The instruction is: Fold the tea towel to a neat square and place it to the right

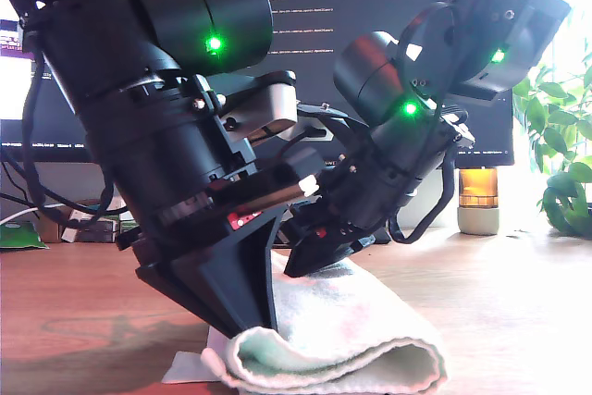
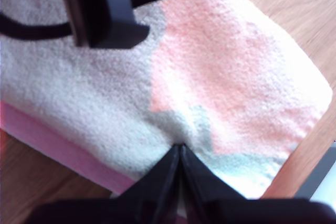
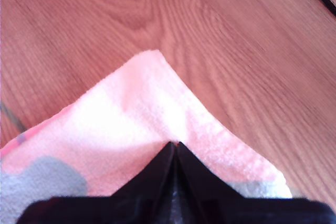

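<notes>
Lying doubled over on the brown wooden table (image 1: 499,284), the soft, fluffy pink-and-white terry tea towel (image 1: 351,330) sat low in the middle of the exterior view, with its rounded fold turned toward that camera and a pale mint tint on its inner face. Two bulky black arms leaned down over it, a nearer one (image 1: 157,136) toward the exterior view's left and a farther one (image 1: 398,136) toward the exterior view's right. Each showed small green lights, and both tips met the cloth. I could not tell from the wrist views which of them was which.

My first gripper (image 2: 180,146) had its jaws pressed together, pinching the tea towel (image 2: 220,72) where a pink patch, a grey-white area and a mint patch came together; the cloth puckered at the tips. A black finger (image 2: 100,9) of the other gripper stood on the towel beyond, and a thin black cable (image 2: 31,30) ran across the fabric.

My second gripper (image 3: 174,144) was likewise closed tight, nipping the tea towel (image 3: 142,103) just behind a pointed corner, with bare wood grain spread out past that corner.

Behind the arms in the exterior view stood a dark computer monitor (image 1: 305,25) with lines of text, an amber jar (image 1: 478,201) on a pale base, and a leafy green plant (image 1: 564,173) at the exterior view's right edge.
</notes>
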